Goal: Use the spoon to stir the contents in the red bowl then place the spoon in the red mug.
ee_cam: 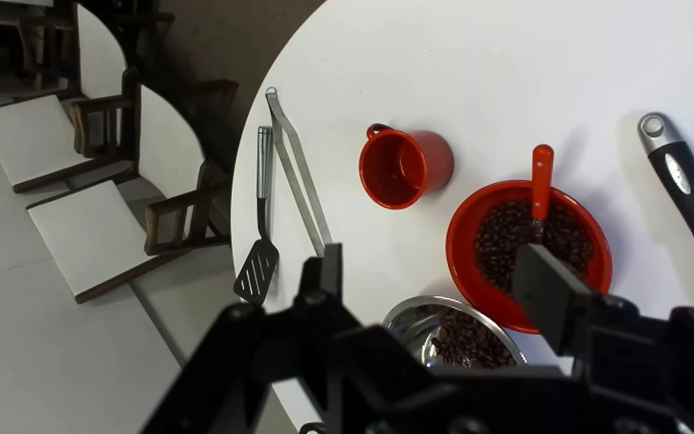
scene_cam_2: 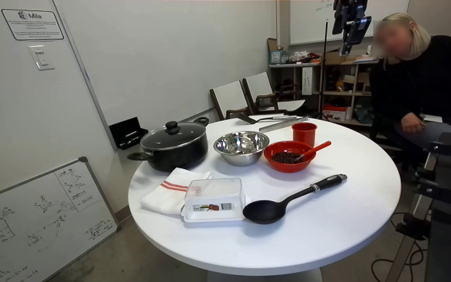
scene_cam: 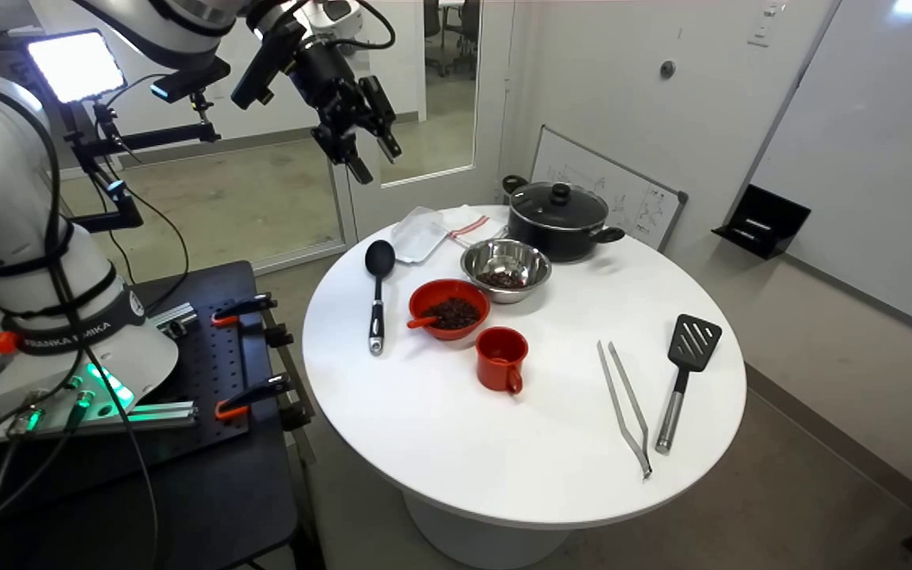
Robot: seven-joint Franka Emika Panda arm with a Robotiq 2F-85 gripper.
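- Nearest to the wrist camera is the gripper (ee_cam: 431,271); its jaws stand wide apart, holding nothing.
- In an exterior view, the black spoon (scene_cam: 378,296) lies left of the red bowl (scene_cam: 432,294); its long axis goes from near handle to far head.
- Its head is rounded; its handle has a silver end.
- The arm (scene_cam: 171,43) holds the gripper high, fingers tilted down and right.

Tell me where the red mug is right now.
In the wrist view, the red mug stands upright on the white table, between the metal tongs at left and the red bowl at lower right.
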